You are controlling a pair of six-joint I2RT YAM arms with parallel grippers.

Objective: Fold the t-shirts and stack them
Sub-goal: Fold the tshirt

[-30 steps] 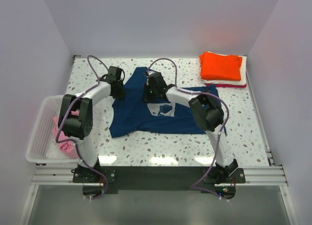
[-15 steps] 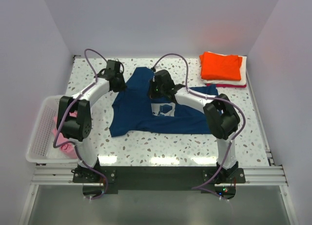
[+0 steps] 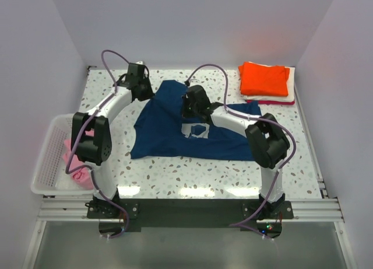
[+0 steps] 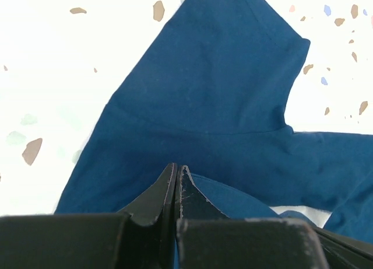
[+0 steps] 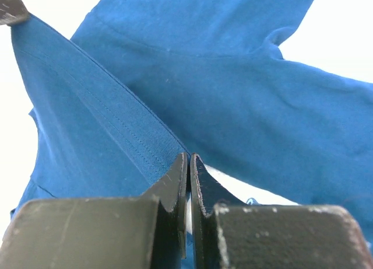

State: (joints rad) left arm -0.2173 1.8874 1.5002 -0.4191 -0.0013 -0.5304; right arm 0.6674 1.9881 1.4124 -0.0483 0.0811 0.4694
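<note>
Looking at the left gripper (image 4: 176, 171) first: its fingers are pressed right together, no gap, with a pinch of the navy t-shirt (image 3: 175, 138) caught at the tips. The right gripper (image 5: 188, 164) is the same deal, fingers squeezed tight on a stitched edge of that shirt. That edge runs taut toward the top-left corner of the right wrist view, where a bit of the other gripper shows.

The shirt is mostly spread over the middle of the speckled table (image 3: 175, 178), its far part lifted between the two grippers. Its pale chest print (image 3: 198, 130) shows beside the right arm. In the far right corner sits the folded stack (image 3: 265, 79), orange on top, white and red underneath, well apart from the navy one. The pink shirt (image 3: 78, 177) is bunched in the white basket (image 3: 46, 155) at the table's left edge, beside the left arm.
</note>
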